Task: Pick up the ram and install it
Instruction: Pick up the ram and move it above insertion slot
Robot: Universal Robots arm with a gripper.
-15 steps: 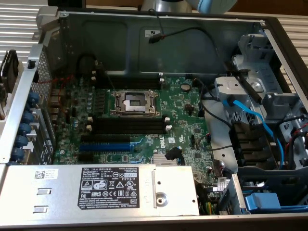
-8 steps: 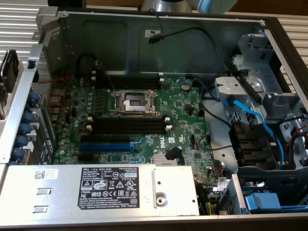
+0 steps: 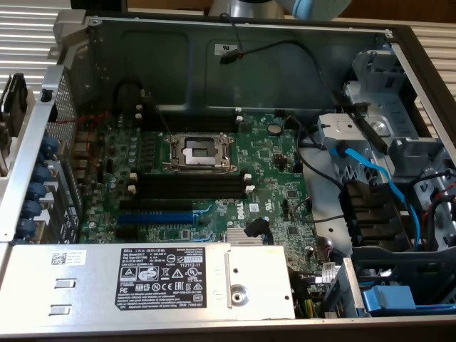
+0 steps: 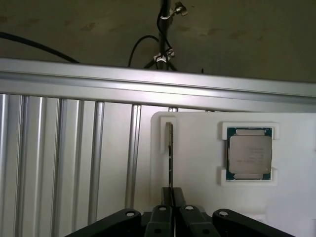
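Gripper: in the wrist view the gripper point(image 4: 171, 193) has its two black fingers drawn close together, clamped on the thin edge of the ram.
Ram: the ram point(image 4: 169, 148) stands on edge in a narrow slot of the white tray point(image 4: 197, 148), running from the slot's far end into the gap between the fingers.
Tray neighbour: a CPU point(image 4: 249, 154) lies flat in its own recess of the same tray, apart from the ram.
Beyond the tray: a ribbed metal surface point(image 4: 59, 158) and an aluminium rail point(image 4: 148, 84).
Computer: the exterior view shows the open case with its motherboard point(image 3: 271, 157), the CPU socket point(image 3: 199, 152), long black memory slots point(image 3: 189, 187) just beside it and a blue expansion slot point(image 3: 155, 217).
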